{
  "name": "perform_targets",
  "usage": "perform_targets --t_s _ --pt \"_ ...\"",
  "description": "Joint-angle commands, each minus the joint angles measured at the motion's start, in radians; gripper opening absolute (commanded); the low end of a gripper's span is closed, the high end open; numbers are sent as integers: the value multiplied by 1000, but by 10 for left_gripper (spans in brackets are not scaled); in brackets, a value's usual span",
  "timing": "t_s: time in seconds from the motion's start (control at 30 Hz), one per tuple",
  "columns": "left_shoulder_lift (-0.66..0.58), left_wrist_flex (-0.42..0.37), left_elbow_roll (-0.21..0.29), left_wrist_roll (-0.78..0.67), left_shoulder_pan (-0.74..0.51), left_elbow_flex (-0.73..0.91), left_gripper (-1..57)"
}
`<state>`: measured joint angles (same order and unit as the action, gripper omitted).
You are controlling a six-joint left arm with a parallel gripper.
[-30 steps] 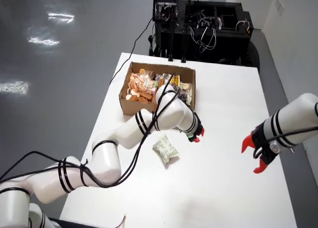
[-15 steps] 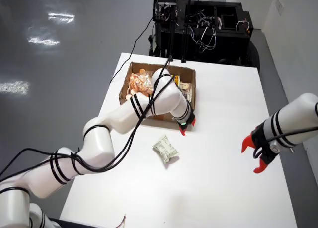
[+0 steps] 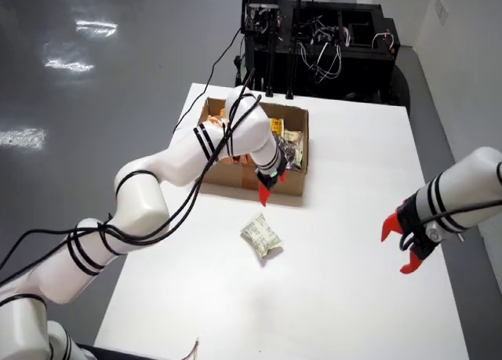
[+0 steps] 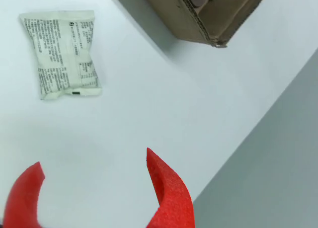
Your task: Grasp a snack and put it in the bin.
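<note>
A pale packet snack lies flat on the white table, in front of the cardboard box that holds several snacks. In the overhead view my gripper is on the arm at the right, red fingers spread, empty, hovering well to the right of the packet. In the wrist view the gripper is open. The packet lies ahead to the upper left and a corner of the box is at the top.
A second white arm reaches from the left over the box, its red-tipped gripper at the box's front wall. The table's right edge runs close beside my gripper. Black equipment with cables stands behind the table.
</note>
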<state>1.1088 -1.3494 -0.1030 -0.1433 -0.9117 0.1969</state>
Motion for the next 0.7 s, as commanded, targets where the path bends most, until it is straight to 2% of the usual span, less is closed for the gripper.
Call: perform_targets --t_s 0.03,0.37,0.7 --pt "37 10 2 18 3 -5 422" --pt "162 18 1 33 8 -97 441" --pt "190 46 0 23 39 -38 473"
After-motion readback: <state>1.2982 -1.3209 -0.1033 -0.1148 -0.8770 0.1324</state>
